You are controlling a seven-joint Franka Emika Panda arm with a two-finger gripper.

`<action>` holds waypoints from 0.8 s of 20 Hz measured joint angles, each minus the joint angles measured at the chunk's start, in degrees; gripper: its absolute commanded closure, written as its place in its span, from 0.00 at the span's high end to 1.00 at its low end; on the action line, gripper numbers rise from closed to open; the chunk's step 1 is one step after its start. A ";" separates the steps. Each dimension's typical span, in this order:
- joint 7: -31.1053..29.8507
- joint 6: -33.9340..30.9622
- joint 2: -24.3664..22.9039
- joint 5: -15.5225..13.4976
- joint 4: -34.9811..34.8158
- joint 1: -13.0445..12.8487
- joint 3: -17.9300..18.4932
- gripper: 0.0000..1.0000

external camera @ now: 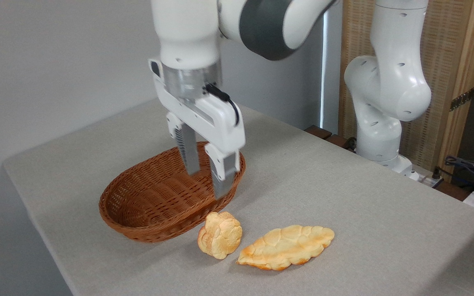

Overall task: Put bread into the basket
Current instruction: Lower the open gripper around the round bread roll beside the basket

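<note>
Above basket (pixel 138 201), hand (pixel 207 181) hangs spread, empty. Bun (pixel 219 235) on worktop (pixel 344 197), against rim. Step: reach. Next, likely: shift toward bun, descend, pinch.

The basket (pixel 154 197) is woven brown wicker, ribbed and a little shiny. The bread (pixel 219 235) has a lumpy golden crust, matt and rough; the leaf-shaped bread (pixel 286 246) has a smoother baked crust. The table (pixel 344 197) is covered with grey matt cloth, perhaps felt. The arm (pixel 389 90) has a glossy white plastic shell. The gripper (pixel 207 174) fingers (pixel 189 154) look like dull grey metal.
</note>
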 measured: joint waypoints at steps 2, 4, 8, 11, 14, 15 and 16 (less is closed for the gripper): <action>3.02 0.00 0.00 0.08 -0.94 0.08 1.70 1.00; 5.64 0.34 -0.01 0.08 -1.84 0.17 3.00 1.00; 7.01 3.70 0.01 0.08 -4.40 0.25 3.63 1.00; 7.06 5.38 0.05 0.08 -5.97 0.11 3.60 1.00; 7.06 6.94 0.16 0.08 -6.58 -0.11 3.55 1.00; 7.06 7.62 0.25 0.08 -6.90 -0.20 3.52 1.00; 7.06 7.95 0.32 0.08 -7.06 -0.22 3.50 1.00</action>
